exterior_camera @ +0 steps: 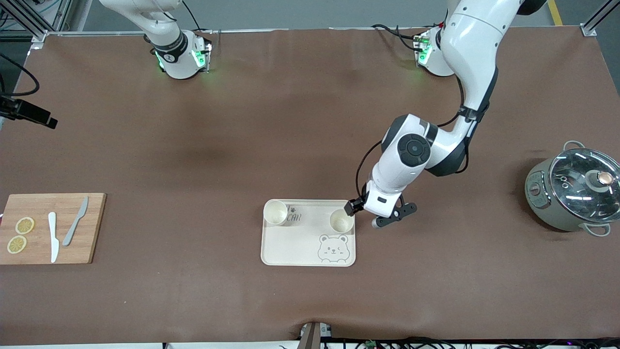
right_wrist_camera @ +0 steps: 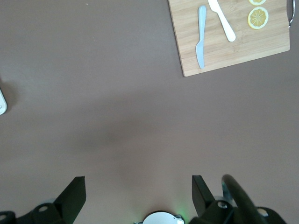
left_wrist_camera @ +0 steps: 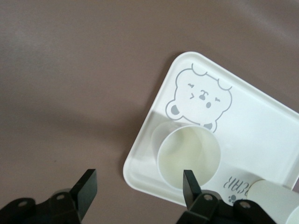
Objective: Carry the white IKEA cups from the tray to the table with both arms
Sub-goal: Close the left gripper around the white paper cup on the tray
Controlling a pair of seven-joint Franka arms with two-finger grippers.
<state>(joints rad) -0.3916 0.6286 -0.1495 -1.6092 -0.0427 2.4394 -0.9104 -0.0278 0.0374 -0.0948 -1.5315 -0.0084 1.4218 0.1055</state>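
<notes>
We see both white IKEA cups standing upright on the cream bear tray (exterior_camera: 290, 242), which lies near the middle of the table's length, somewhat toward the table edge nearest the front camera. One cup (exterior_camera: 275, 212) sits in the tray's corner toward the right arm's end, on the side farther from the front camera; the other cup (exterior_camera: 341, 221) sits in the matching corner toward the left arm's end. Between them, printed on the tray, we can read letters ending in "CAR", partly hidden by the first cup; from the left wrist view the same print (left_wrist_camera: 232, 184) reads as "BEAR" upside down with a small paw mark. A winking bear drawing (exterior_camera: 333, 248) fills the tray corner nearer the camera, just beside the second cup. The left gripper (exterior_camera: 375, 213) hangs over the tray's edge right beside that cup, its fingers (left_wrist_camera: 190, 183) spread apart and holding nothing, one of them just at the rim of the cup (left_wrist_camera: 188, 157). The right gripper (right_wrist_camera: 138, 193) waits high up with its fingers parted and empty. At the right arm's end lies a wooden cutting board (exterior_camera: 43, 252) with two lemon slices (exterior_camera: 20, 235), a white knife (exterior_camera: 53, 236) and a grey knife (exterior_camera: 75, 221). At the left arm's end stands a grey-green pot (exterior_camera: 574, 191) with a glass lid.
</notes>
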